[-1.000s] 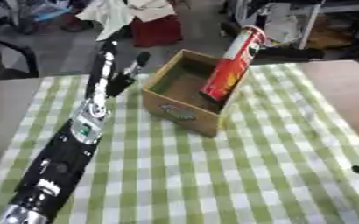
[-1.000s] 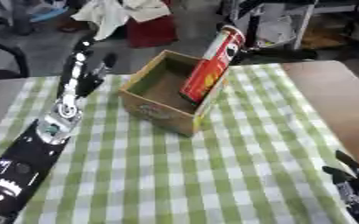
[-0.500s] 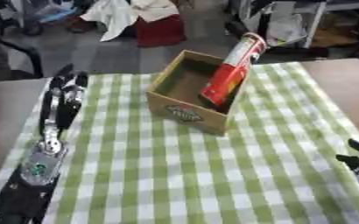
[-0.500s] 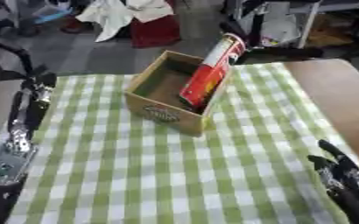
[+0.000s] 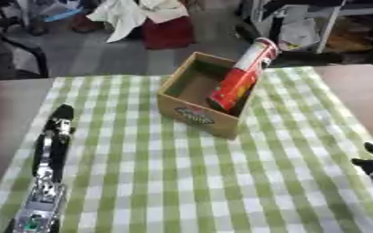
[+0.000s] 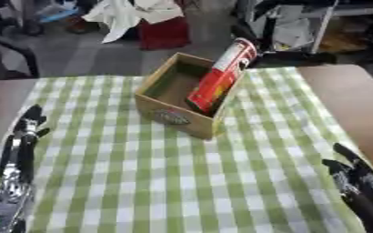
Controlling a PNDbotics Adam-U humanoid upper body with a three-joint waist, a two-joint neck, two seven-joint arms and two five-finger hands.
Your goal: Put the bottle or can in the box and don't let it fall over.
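Black arms, silver joints

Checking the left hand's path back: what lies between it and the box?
Only bare checked cloth lies between the left hand and the box, seen in the left eye view.

Both head eyes looked steeply down from the near side of the box (image 5: 198, 98), sharing the checked counter (image 5: 182, 182) around it and the cluttered floor beyond it.

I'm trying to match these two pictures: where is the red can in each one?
Left eye view: the red can leans in the box, right of centre, upper half.
Right eye view: the red can sits near centre, upper half.
Shared landmark: the cardboard box on the green checked cloth.
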